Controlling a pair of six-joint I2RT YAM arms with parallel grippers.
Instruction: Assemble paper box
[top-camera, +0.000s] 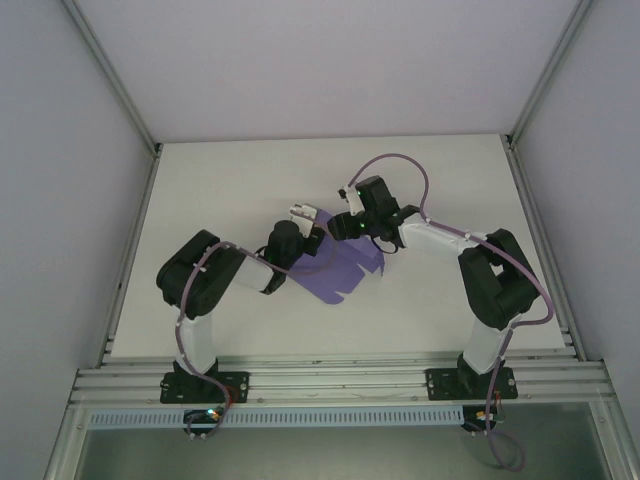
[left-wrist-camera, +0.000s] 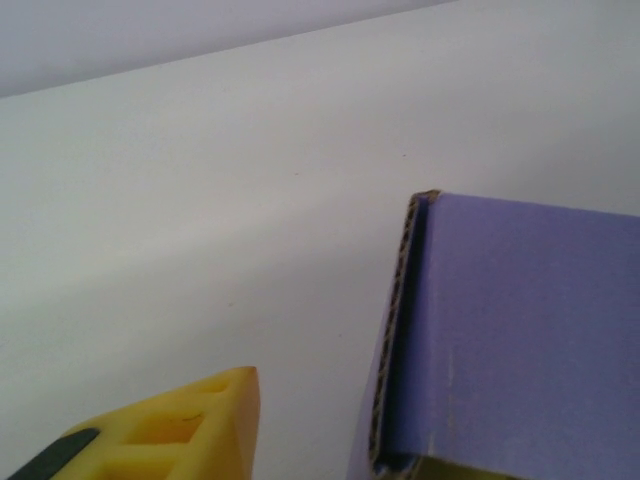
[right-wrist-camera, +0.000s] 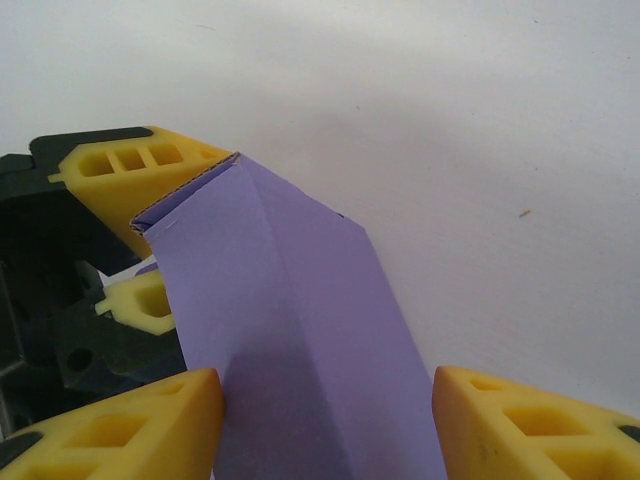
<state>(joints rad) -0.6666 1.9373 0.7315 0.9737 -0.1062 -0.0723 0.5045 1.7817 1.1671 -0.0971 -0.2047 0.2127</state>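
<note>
White table (top-camera: 250, 180) carrying a half-folded paper box (top-camera: 345, 272)

Near the table's centre the paper box is lying as a partly folded lilac sheet. At its 11 o'clock corner the left gripper (right-wrist-camera: 185, 225) is holding its jaws apart around a raised edge. At 12 o'clock the right gripper (right-wrist-camera: 328, 400) is straddling a folded panel, jaws wide apart

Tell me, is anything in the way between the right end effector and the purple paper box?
Nothing visible is. The paper box sits right between the two yellow fingers of the right end effector. The left end effector is at the box's far end, not in between.
</note>
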